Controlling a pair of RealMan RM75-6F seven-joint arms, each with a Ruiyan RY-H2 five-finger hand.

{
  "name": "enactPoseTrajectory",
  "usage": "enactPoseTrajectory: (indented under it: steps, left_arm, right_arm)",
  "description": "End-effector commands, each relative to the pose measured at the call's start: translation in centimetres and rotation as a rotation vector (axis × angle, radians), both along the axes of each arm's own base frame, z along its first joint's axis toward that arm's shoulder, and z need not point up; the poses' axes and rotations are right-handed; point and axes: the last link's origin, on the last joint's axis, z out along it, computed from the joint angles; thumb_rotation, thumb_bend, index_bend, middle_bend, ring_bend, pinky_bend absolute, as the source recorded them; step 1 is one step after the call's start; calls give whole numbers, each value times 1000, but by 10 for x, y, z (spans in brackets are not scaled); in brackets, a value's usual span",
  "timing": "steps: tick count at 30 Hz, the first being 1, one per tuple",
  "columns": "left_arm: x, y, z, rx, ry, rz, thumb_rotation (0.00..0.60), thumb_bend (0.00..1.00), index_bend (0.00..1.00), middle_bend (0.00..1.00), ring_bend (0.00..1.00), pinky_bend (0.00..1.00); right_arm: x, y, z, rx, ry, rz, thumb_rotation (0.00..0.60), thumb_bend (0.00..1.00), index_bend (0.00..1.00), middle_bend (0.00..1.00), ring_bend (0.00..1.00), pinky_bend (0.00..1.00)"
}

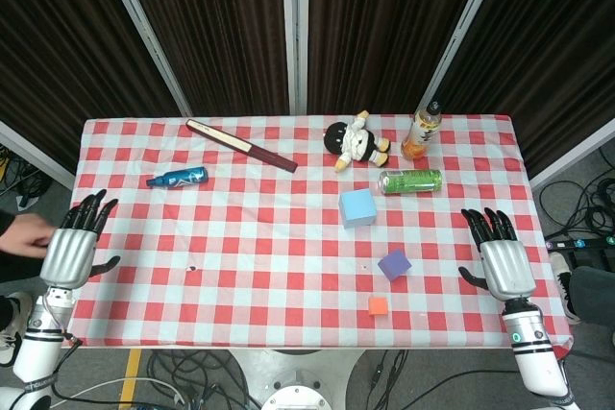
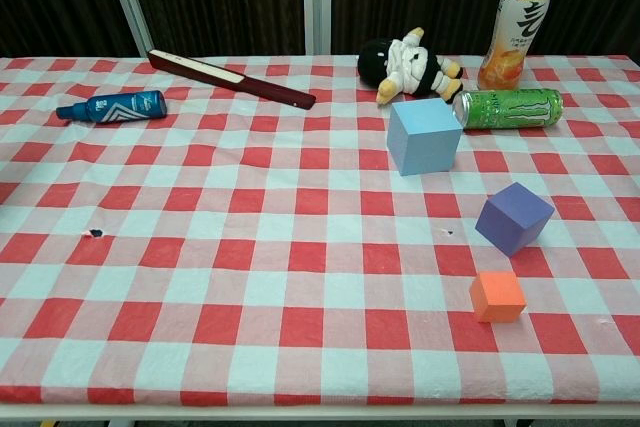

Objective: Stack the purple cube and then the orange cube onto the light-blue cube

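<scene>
The light-blue cube [image 1: 356,207] [image 2: 423,136] stands right of the table's middle. The purple cube [image 1: 394,264] [image 2: 514,218] lies nearer the front, to the light-blue cube's right. The small orange cube [image 1: 378,306] [image 2: 497,296] sits closest to the front edge. All three rest apart on the checked cloth. My left hand [image 1: 73,247] hovers open at the table's left edge, fingers spread, holding nothing. My right hand [image 1: 500,256] is open at the right edge, a short way right of the purple cube. The chest view shows neither hand.
A green can [image 1: 410,180] [image 2: 507,107] lies on its side just behind the light-blue cube. A plush doll [image 1: 356,141] [image 2: 408,63] and an orange drink bottle [image 1: 421,130] [image 2: 515,24] stand at the back. A dark folded fan [image 1: 240,144] [image 2: 230,78] and a blue tube [image 1: 178,178] [image 2: 112,106] lie back left.
</scene>
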Motion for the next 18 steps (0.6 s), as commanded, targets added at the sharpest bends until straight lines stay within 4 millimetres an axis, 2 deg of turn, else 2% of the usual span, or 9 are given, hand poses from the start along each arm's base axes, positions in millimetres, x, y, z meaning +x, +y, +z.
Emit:
enactPoseTrajectory:
  steps: [1, 7, 12, 18]
  left_arm:
    - [0, 0, 0, -1, 1, 1, 600, 0, 162, 122, 77, 186]
    - [1, 0, -1, 1, 2, -2, 600, 0, 162, 122, 77, 186]
    - [0, 1, 0, 3, 0, 2, 600, 0, 162, 122, 77, 186]
    - [0, 2, 1, 3, -5, 1, 600, 0, 162, 122, 77, 186]
  right_arm:
    - [0, 0, 0, 1, -1, -1, 600, 94, 9, 107, 0, 34]
    - [2, -1, -1, 20, -14, 6, 600, 95, 9, 120, 0, 33]
    - [17, -14, 2, 102, -36, 49, 600, 104, 13, 147, 0, 34]
    - [38, -33, 5, 277, 111, 169, 600, 109, 50, 209, 57, 93]
